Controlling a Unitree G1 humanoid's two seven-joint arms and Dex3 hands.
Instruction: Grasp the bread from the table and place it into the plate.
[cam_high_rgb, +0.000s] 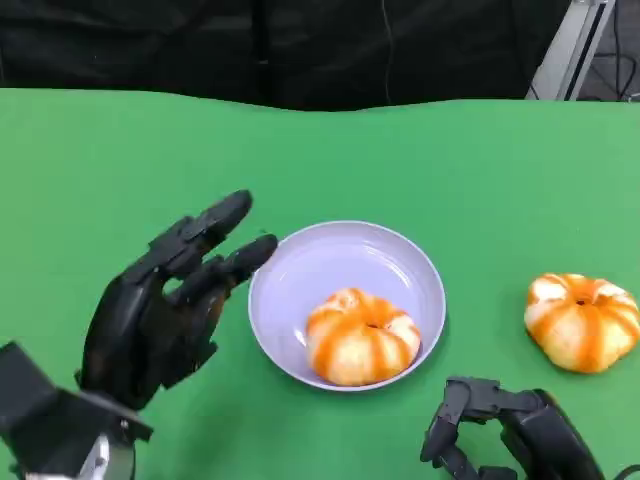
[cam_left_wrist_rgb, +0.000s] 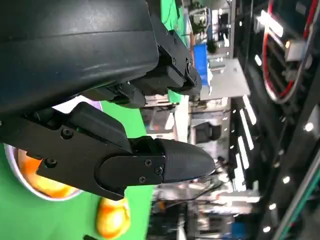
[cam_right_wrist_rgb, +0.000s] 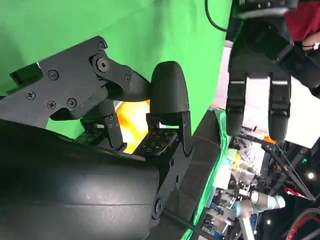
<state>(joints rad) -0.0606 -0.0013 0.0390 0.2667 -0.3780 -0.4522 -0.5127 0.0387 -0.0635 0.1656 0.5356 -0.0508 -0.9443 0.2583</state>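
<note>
desk: green cloth-covered desk (cam_high_rgb: 420, 150), black curtain behind its far edge
left hand: black left hand (cam_high_rgb: 165, 300) beside plate, fingers (cam_high_rgb: 215, 220) spread, holding nothing
plate: pale lilac round plate (cam_high_rgb: 310, 260), orange-striped bread bun (cam_high_rgb: 360, 337) inside
second bun: orange-striped bread bun (cam_high_rgb: 582, 320) on desk, right of plate
right hand: black right hand (cam_high_rgb: 505, 430) near desk's front edge, fingers curled, empty
room: metal frame (cam_high_rgb: 575, 45) at far right

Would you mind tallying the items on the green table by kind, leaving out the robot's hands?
Bread: 2, one in the plate and one on the table to its right
Plate: 1, pale lavender
Total: 3
</note>
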